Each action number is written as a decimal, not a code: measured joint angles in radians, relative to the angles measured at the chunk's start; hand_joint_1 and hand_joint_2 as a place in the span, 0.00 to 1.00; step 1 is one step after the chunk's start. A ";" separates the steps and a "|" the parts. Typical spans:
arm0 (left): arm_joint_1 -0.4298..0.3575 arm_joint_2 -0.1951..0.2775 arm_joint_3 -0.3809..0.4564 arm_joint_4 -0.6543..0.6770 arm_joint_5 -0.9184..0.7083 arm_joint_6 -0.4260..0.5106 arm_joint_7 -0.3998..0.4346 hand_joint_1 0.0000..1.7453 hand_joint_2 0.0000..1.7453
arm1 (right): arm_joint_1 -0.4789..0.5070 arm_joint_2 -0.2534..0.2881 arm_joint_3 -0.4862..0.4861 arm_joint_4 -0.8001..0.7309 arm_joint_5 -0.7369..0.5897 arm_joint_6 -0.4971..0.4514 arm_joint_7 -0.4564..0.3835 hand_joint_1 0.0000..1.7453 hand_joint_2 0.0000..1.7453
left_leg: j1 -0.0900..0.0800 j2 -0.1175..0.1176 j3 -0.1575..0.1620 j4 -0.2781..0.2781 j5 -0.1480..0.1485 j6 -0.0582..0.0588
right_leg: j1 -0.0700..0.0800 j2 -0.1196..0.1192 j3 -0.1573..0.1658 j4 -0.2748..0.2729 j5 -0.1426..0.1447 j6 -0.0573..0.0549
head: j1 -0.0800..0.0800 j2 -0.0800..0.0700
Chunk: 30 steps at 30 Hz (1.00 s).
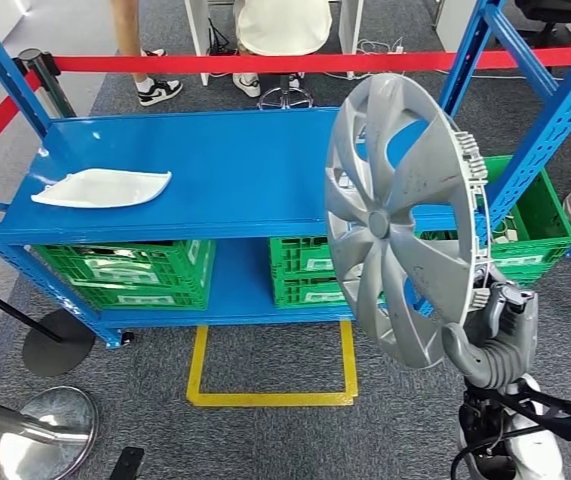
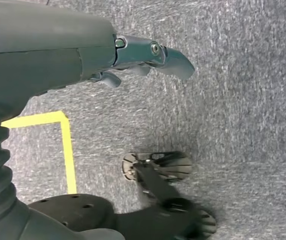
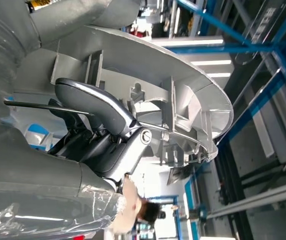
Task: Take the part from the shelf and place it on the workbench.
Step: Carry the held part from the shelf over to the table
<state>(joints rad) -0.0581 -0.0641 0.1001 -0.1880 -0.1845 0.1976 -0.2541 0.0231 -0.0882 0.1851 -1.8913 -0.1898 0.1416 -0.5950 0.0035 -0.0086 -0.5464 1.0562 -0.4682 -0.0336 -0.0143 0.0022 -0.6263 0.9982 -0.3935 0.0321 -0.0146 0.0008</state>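
A silver hubcap [image 1: 399, 215] stands upright in the air in front of the blue shelf [image 1: 214, 170], held at its lower rim by my right hand [image 1: 497, 330]. In the right wrist view the dark fingers [image 3: 95, 107] curl over the hubcap's ribbed back rim [image 3: 179, 95]. A white curved plastic part [image 1: 101, 187] lies on the shelf's top board at the left. My left hand [image 2: 141, 55] hangs over grey carpet, fingers stretched out and holding nothing.
Green crates [image 1: 142, 270] sit on the lower shelf board, another [image 1: 527, 225] at the right. Yellow floor tape [image 1: 271, 390] marks a square before the shelf. Stanchion bases [image 1: 48, 435] stand at the left; red barrier tape [image 1: 267, 63] and people's legs [image 1: 135, 50] lie behind.
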 joint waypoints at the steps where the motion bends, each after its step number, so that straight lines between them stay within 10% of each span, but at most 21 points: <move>1: -0.004 0.002 0.005 0.000 0.001 -0.003 -0.004 0.00 1.00 | -0.002 0.000 -0.001 -0.003 -0.005 0.007 0.001 1.00 1.00 | -0.001 -0.002 0.031 -0.052 -0.001 0.003 | 0.001 -0.001 -0.005 0.000 0.008 0.006 | 0.000 0.000; 5: -0.008 0.003 0.022 0.000 0.006 -0.019 -0.020 0.00 1.00 | -0.004 0.002 -0.010 -0.005 -0.003 0.020 0.008 1.00 1.00 | -0.003 -0.003 0.028 -0.093 0.002 0.029 | 0.000 -0.003 -0.029 0.007 0.018 0.024 | 0.001 0.000; 9: -0.010 0.004 0.029 0.000 -0.009 -0.016 -0.011 0.00 1.00 | -0.002 0.002 -0.025 -0.005 0.020 0.019 0.012 1.00 1.00 | -0.008 0.001 -0.002 -0.093 0.032 0.057 | 0.002 -0.003 -0.089 0.218 -0.143 0.031 | 0.007 0.000; 11: -0.009 0.003 0.032 0.000 -0.010 -0.013 -0.002 0.00 1.00 | 0.000 0.002 -0.035 -0.005 0.023 0.016 0.010 1.00 1.00 | -0.014 0.001 -0.022 -0.092 0.048 0.060 | 0.005 -0.003 -0.090 0.300 -0.168 0.026 | 0.007 0.000; 16: -0.007 0.000 0.045 0.000 0.002 -0.009 0.000 0.00 1.00 | 0.005 0.003 -0.057 -0.018 0.026 0.011 0.010 1.00 1.00 | -0.026 0.000 -0.058 -0.088 0.084 0.055 | 0.020 -0.003 0.120 0.025 -0.104 -0.006 | 0.006 0.000; 18: -0.008 0.000 0.047 0.000 0.002 -0.009 0.000 0.00 1.00 | 0.006 0.003 -0.063 -0.025 0.025 0.012 0.009 1.00 1.00 | -0.025 0.001 -0.065 -0.087 0.100 0.046 | 0.025 -0.001 0.144 -0.019 -0.109 -0.010 | 0.006 0.000; 21: -0.008 0.002 0.050 0.000 -0.003 -0.011 -0.013 0.00 1.00 | 0.006 0.003 -0.071 -0.028 0.021 0.025 0.007 1.00 1.00 | -0.023 0.000 -0.085 -0.064 0.074 0.027 | 0.018 -0.003 0.118 -0.024 -0.080 -0.024 | 0.006 0.000; 25: -0.016 0.000 0.051 0.000 -0.006 -0.014 -0.047 0.00 1.00 | 0.007 0.010 -0.080 -0.030 0.013 0.041 0.008 1.00 1.00 | -0.009 0.000 -0.146 0.161 -0.093 0.001 | 0.014 -0.006 0.063 -0.024 -0.034 -0.032 | 0.003 0.000; 27: -0.019 0.000 0.051 0.000 -0.012 -0.016 -0.052 0.00 1.00 | 0.008 0.014 -0.083 -0.030 0.013 0.042 0.009 1.00 1.00 | -0.003 0.000 -0.134 0.213 -0.076 -0.005 | 0.012 -0.006 0.030 -0.019 -0.011 -0.028 | 0.003 0.000; 30: -0.020 -0.001 0.051 0.000 -0.026 -0.013 -0.040 0.00 1.00 | 0.008 0.019 -0.084 -0.030 0.023 0.041 0.011 1.00 1.00 | 0.005 0.000 -0.005 0.065 -0.014 -0.010 | 0.009 -0.005 -0.012 -0.008 0.018 -0.016 | 0.002 0.000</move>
<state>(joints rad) -0.0783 -0.0648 0.1514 -0.1881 -0.2109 0.1845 -0.2940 0.0312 -0.0697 0.1013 -1.9212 -0.1669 0.1822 -0.5843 0.0082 -0.0086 -0.5513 1.1214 -0.4819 -0.0441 -0.0049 -0.0025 -0.6384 0.9903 -0.3753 0.0158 -0.0125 0.0008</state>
